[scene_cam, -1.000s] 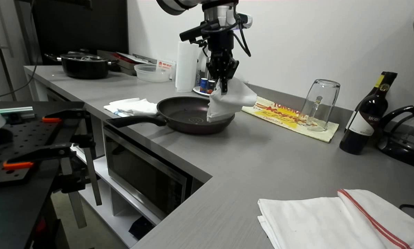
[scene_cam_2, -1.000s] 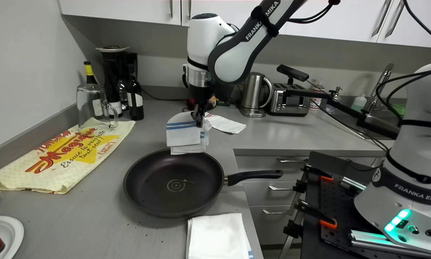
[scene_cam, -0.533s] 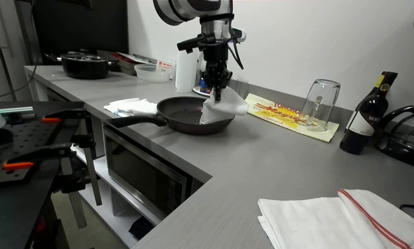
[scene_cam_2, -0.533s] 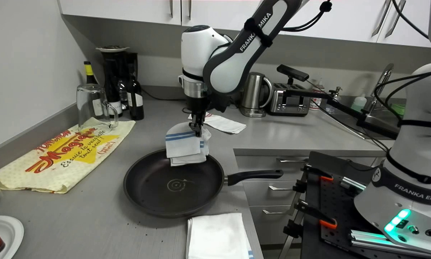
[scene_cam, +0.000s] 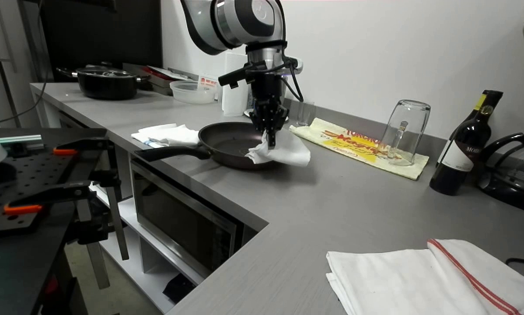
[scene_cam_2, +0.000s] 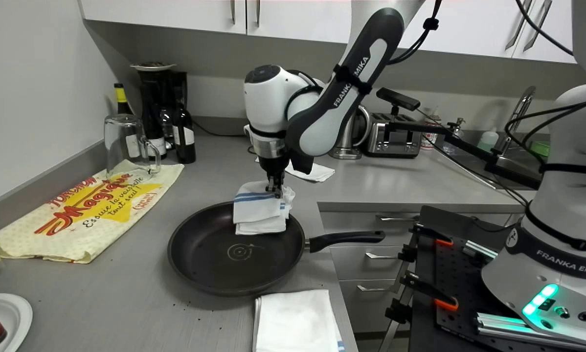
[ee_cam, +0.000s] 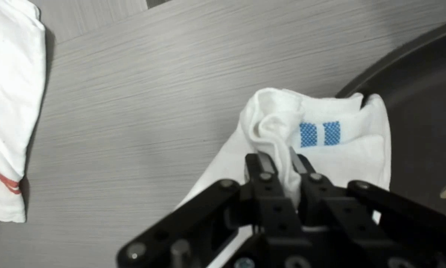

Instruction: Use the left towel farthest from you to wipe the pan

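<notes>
Gripper [scene_cam_2: 276, 193] and towel [scene_cam_2: 256, 211] are sitting lower in both exterior views than in the earlier frame, the jaws standing nearly together and pinching a bunched fold of the towel. In an exterior view the towel is hanging over the upper rim of the pan [scene_cam_2: 236, 256], just left of the frame's centre, contact being unclear; a folded cloth [scene_cam_2: 295, 320] is lying at the bottom.
</notes>
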`<action>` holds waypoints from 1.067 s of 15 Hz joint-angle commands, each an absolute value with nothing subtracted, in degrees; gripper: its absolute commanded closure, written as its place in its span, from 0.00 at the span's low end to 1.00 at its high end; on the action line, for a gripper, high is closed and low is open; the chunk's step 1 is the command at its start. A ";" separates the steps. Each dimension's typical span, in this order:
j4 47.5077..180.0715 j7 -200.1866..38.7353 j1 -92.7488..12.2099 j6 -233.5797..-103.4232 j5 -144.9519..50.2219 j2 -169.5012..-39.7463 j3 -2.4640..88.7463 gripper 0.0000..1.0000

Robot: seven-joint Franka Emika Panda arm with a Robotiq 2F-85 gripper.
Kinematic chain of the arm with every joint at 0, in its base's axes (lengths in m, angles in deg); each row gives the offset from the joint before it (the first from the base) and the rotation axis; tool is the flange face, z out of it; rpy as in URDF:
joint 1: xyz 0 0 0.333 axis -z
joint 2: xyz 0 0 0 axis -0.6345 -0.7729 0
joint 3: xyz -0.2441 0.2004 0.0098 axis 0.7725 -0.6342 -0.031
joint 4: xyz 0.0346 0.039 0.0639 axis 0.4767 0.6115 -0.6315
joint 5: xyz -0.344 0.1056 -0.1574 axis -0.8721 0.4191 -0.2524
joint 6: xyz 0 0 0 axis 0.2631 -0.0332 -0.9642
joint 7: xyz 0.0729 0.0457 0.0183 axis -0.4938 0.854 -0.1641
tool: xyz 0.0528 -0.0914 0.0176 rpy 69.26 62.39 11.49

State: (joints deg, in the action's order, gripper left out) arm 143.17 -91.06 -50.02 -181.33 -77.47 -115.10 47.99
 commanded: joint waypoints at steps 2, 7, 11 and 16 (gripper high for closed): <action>144.23 -96.08 -53.51 -181.41 -83.33 -116.77 48.89 0.97; 143.98 -98.86 -55.01 -180.84 -86.71 -116.85 47.88 0.97; 143.86 -99.92 -55.47 -180.90 -86.94 -117.43 46.95 0.97; 142.97 -100.60 -55.88 -181.92 -87.75 -120.28 47.19 0.97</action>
State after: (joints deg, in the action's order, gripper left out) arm 143.79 -98.13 -55.32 -181.18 -85.51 -118.30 46.78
